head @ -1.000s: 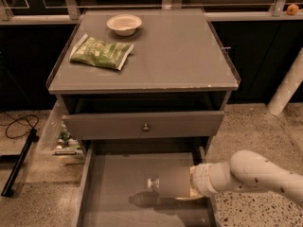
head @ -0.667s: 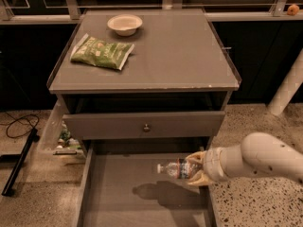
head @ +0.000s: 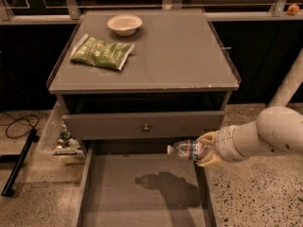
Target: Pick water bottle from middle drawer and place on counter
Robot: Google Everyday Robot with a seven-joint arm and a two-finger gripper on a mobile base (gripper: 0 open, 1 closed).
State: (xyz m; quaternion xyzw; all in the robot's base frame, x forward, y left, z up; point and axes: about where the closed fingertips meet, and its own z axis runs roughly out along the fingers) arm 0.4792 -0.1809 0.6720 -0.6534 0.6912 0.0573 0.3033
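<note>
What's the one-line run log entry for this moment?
hand: shut on water bottle, over right side of middle drawer | bottle: horizontal, above drawer floor | counter: bottle not yet placed

green snack bag [head: 101, 54], pale bowl [head: 124, 24], black floor pole [head: 19, 163], perhaps small clutter [head: 64, 142]
</note>
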